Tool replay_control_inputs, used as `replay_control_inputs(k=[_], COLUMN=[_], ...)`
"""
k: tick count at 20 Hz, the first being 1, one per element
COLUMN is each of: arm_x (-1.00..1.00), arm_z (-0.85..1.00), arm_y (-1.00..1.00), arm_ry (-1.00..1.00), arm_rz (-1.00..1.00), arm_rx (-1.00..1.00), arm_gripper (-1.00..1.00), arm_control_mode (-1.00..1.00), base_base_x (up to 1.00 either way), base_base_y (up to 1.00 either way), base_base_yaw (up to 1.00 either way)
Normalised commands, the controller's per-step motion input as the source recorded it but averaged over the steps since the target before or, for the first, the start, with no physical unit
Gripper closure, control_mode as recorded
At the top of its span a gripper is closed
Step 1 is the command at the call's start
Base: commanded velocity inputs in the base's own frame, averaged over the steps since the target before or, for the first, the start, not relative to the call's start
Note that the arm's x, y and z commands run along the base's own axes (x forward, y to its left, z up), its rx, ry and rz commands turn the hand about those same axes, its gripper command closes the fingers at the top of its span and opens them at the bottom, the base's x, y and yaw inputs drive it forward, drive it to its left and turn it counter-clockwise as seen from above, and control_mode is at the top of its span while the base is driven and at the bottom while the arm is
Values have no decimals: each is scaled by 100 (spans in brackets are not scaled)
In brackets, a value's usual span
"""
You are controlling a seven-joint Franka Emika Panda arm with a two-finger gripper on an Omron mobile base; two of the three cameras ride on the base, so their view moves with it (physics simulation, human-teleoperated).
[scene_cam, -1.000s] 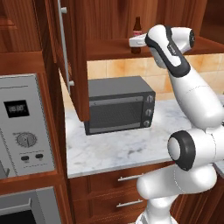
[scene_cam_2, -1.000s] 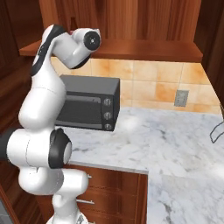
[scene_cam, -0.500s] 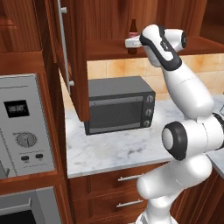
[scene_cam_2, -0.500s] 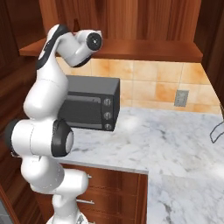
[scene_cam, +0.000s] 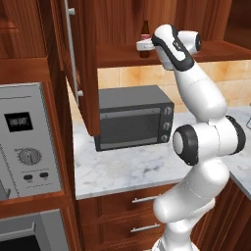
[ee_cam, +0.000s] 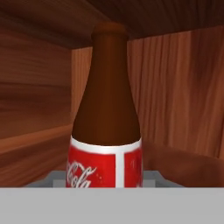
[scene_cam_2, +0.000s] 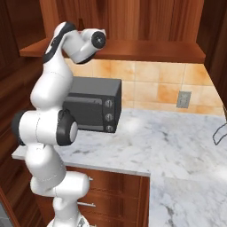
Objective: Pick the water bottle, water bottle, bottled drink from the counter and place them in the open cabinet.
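the fingers [scene_cam: 142, 46] are clamped on the bottled drink [ee_cam: 106, 131], a slim brown glass bottle with a narrow neck and a red label edged in white. it stands upright inside the open cabinet [scene_cam: 122, 54], above the microwave [scene_cam: 133, 122] on the marble desk [scene_cam: 122, 169].

Soft, even light throughout; the reddish-brown wooden cabinet [scene_cam: 122, 29] interior sits dimmer, and the close brown glass bottle [ee_cam: 106, 118] looks slightly blurred.
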Motion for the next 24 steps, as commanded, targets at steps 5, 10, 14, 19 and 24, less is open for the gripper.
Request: replay_control_inputs(k=[5, 10, 14, 19, 24], arm_x=[48, 33, 9, 12, 8], arm_z=[-13, -14, -19, -19, -17], arm_y=[0, 1, 1, 4, 13], arm_ry=[0, 0, 0, 0, 0], arm_rz=[0, 0, 0, 0, 0], arm_rx=[-1, 0, -1, -1, -1], arm_gripper=[100, 100, 100, 100, -100], arm_control_mode=[-100, -100, -100, -100, -100], base_base_x=[0, 0, 0, 0, 0], base_base_y=[0, 0, 0, 0, 0], base_base_yaw=[0, 0, 0, 0, 0])
